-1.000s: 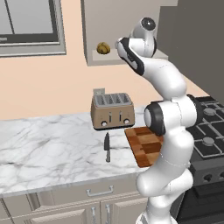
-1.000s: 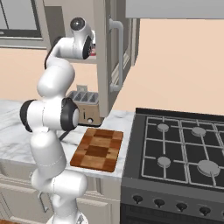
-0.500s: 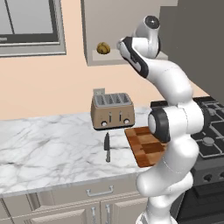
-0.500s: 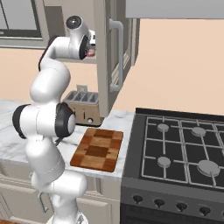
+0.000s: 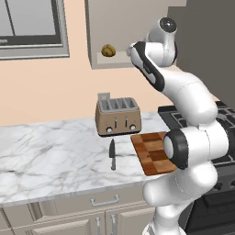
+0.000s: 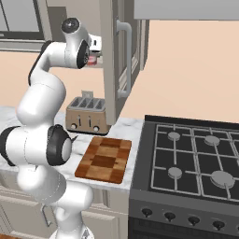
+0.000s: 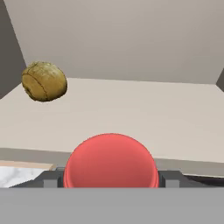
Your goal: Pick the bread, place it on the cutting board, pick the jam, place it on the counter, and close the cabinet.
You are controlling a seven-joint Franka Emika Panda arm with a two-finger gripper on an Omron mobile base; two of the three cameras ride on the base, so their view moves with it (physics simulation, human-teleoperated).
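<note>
Cabinet (image 6: 108, 56) open, bread (image 7: 44, 81) on its shelf; our gripper (image 7: 111, 180) clamps jam (image 7: 111, 161); marble counter (image 5: 50, 151) bears toaster (image 5: 117, 116), knife (image 5: 112, 154), cutting board (image 6: 104, 158)

The bread (image 7: 44, 81) sits inside the cabinet (image 5: 119, 27), on its shelf, left of the jam (image 7: 111, 160). Below, on the tabletop (image 5: 50, 151), the toaster (image 5: 117, 115) stands behind the knife (image 5: 112, 154), with the cutting board (image 6: 104, 158) to their right, beside the stove (image 6: 191, 158).

Two rear base views sharing cutting board (image 5: 153, 153), hand view close inside cabinet (image 7: 131, 109)
</note>
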